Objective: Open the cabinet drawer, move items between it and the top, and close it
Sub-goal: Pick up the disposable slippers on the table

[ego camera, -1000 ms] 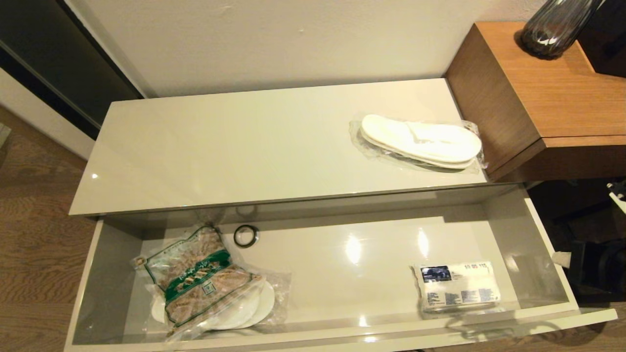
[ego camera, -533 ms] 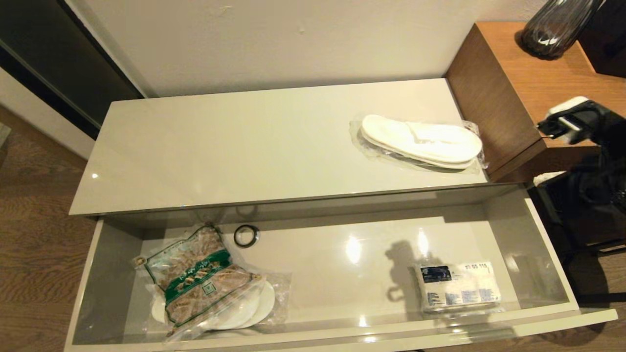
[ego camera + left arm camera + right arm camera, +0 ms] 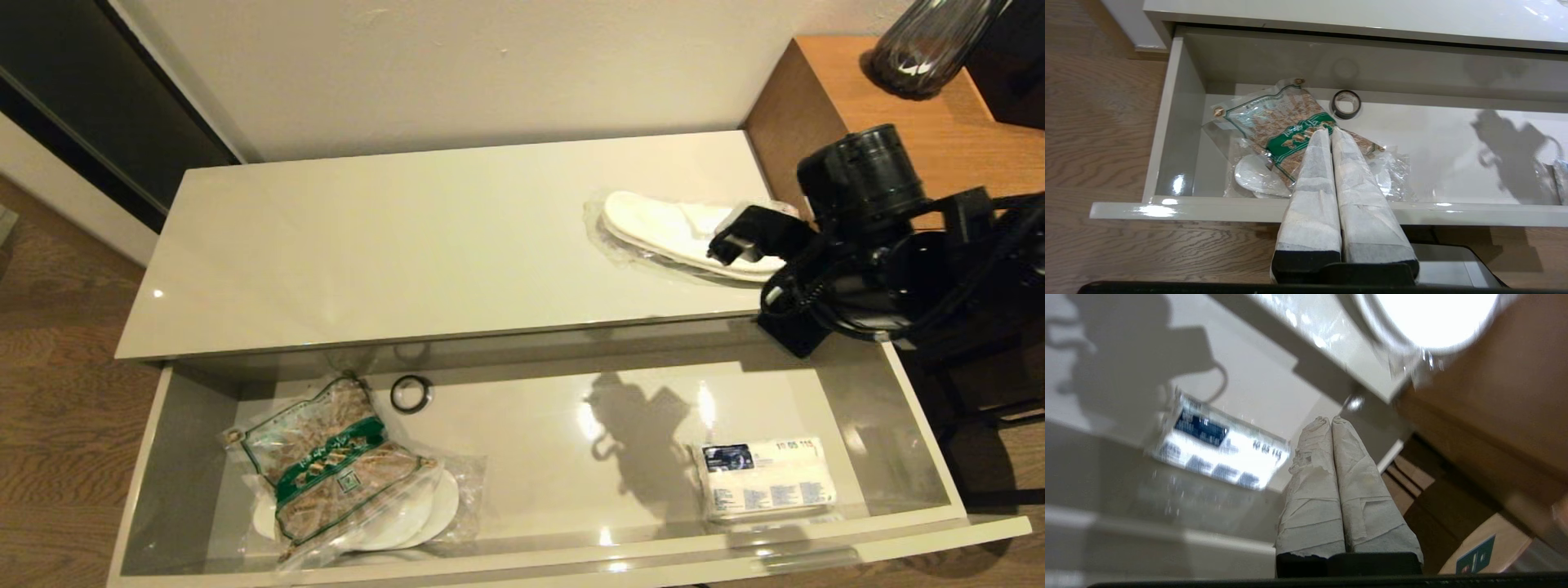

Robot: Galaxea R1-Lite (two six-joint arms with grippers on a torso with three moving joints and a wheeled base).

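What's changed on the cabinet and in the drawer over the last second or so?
The right arm has swung in from the right edge of the head view; its shut right pincer now hangs over the drawer's right end, holding nothing. Its shadow has spread across the drawer floor. The slippers, packet, green-labelled bag and ring lie where they were. The left pincer is shut and parked.

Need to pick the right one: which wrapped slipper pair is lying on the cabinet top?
The slipper pair at the right end of the top, beside the right gripper. The other pair lies in the drawer under the green-labelled bag.
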